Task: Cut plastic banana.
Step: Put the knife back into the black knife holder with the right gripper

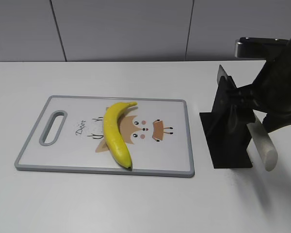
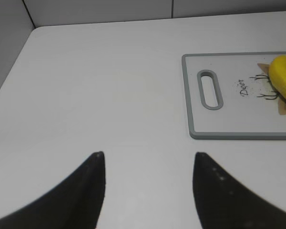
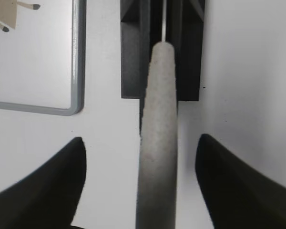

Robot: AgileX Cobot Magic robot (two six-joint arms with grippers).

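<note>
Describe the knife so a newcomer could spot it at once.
Start at the grey-rimmed cutting board, then look right to the black knife stand. The knife sits slotted in it, its pale speckled handle sticking out between the right hand's open fingers.

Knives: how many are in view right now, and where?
1. The knife sits in the black holder right of the cutting board, its grey handle between the open right gripper's fingers. The holder could hide others.

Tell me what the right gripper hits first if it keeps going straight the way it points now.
The grey knife handle lies between the open fingers of the right gripper; further along is the black knife stand that holds the blade. Depth to the handle is unclear.
</note>
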